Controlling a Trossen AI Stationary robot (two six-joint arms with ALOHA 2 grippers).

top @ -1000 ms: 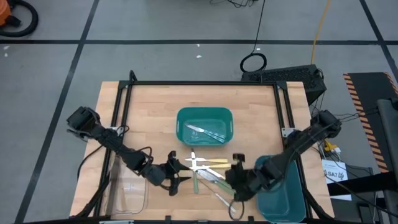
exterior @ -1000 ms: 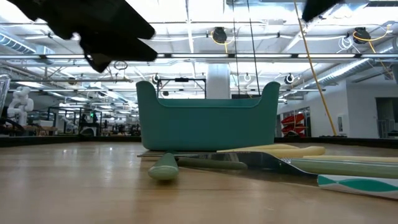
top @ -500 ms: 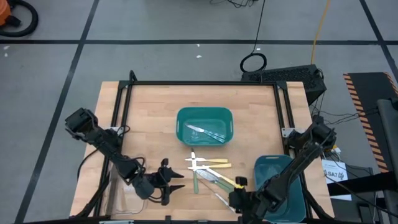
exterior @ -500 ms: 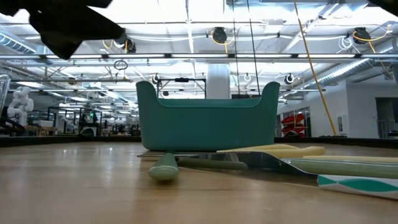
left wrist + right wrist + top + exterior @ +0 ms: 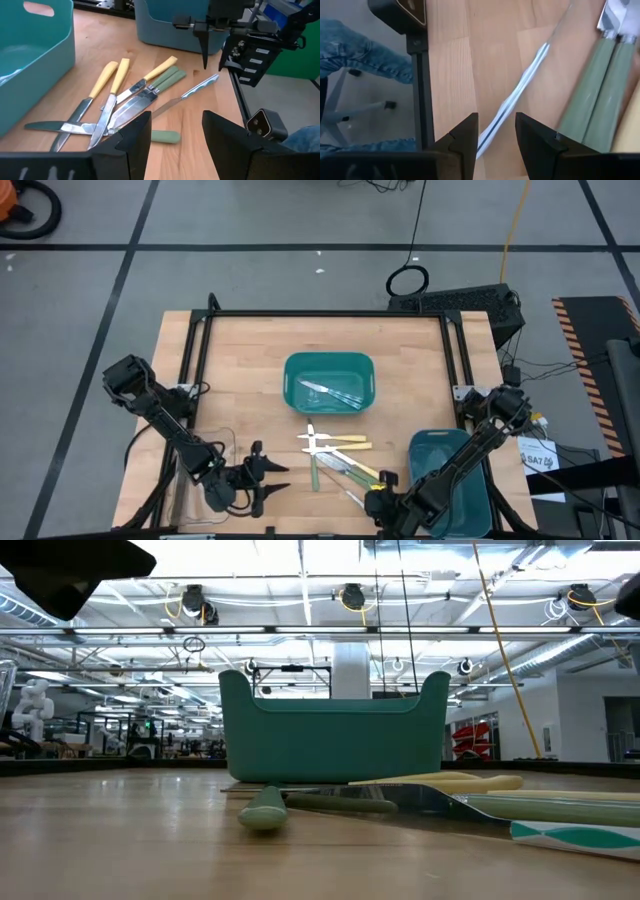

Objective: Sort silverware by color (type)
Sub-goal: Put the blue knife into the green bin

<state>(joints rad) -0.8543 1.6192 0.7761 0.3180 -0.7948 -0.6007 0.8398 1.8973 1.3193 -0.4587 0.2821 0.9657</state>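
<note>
The silverware pile point(image 5: 335, 457) lies flat on the wooden table near its near edge: yellow-handled knives point(image 5: 111, 79), green-handled knives point(image 5: 165, 80), a loose green piece point(image 5: 164, 136) and a slim blue-patterned knife point(image 5: 197, 86). Two bluish pieces lie inside the middle teal bin point(image 5: 295, 370). My left gripper point(image 5: 272, 478) is open, left of the pile and off the table; the pile shows past its fingers point(image 5: 175, 117). My right gripper point(image 5: 380, 492) is open above the blue-patterned knife's handle point(image 5: 517, 97), and touches nothing.
A blue-grey bin point(image 5: 452, 480) stands at the table's near right corner and a clear container point(image 5: 205, 480) at its near left. The black frame rail point(image 5: 419, 75) runs along the near edge. A person's jeans-clad leg point(image 5: 355, 62) shows beyond it. Bare wood lies behind the teal bin.
Both grippers have drawn back toward the table's near edge, away from the pile; the left one has also gone leftward toward the clear container and risen in the low view. The silverware has stayed in place.
</note>
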